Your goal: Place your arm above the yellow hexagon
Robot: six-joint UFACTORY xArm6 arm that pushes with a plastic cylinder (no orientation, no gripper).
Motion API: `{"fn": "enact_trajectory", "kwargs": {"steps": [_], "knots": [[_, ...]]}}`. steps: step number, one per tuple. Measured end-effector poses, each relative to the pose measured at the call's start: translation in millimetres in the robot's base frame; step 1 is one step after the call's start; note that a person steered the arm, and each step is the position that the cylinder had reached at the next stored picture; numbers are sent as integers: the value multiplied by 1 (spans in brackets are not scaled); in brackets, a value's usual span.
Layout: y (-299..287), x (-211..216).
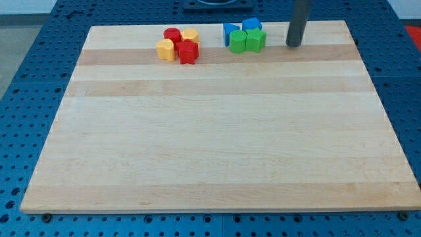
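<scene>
Camera view, one frame, contents listed.

Item: wooden board (217, 145), pale, lying on a blue perforated table (26, 72).

Item: my tip (293, 45), the lower end of a dark rod that drops in from the view's top. It sits on the board near the far edge, toward the 1 o'clock corner. I carry no jaws, so there is nothing to open or close, and the rod holds nothing.

Item: green pair. Two green blocks (238, 41) (256, 39) side by side and touching, just at 9 o'clock from my tip, with a small gap between them and the rod.

Item: blue pair. A blue block (229, 31) and a second blue block (252, 25) directly at 12 o'clock of the greens, against them.

Item: warm cluster, well apart from my tip at 9 o'clock. A red round block (172, 35), a red block (188, 51), a yellow block (191, 35) at the rear and a yellow block (166, 49) at the front left, all packed together. Which yellow is the hexagon I cannot tell at this size.
</scene>
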State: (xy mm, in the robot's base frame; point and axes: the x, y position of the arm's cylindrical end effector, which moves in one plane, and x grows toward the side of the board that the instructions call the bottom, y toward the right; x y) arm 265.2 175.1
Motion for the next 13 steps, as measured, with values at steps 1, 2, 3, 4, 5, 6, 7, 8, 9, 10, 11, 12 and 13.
{"fn": "enact_trajectory", "kwargs": {"steps": [1,2,3,4,5,6,7,8,9,10,11,12,13], "knots": [[5,26],[-22,42],[-37,51],[-75,76],[-159,93],[-268,93],[-375,60],[-412,-5],[-412,-5],[-416,-6],[-416,-25],[-405,-54],[-364,-67]]}}
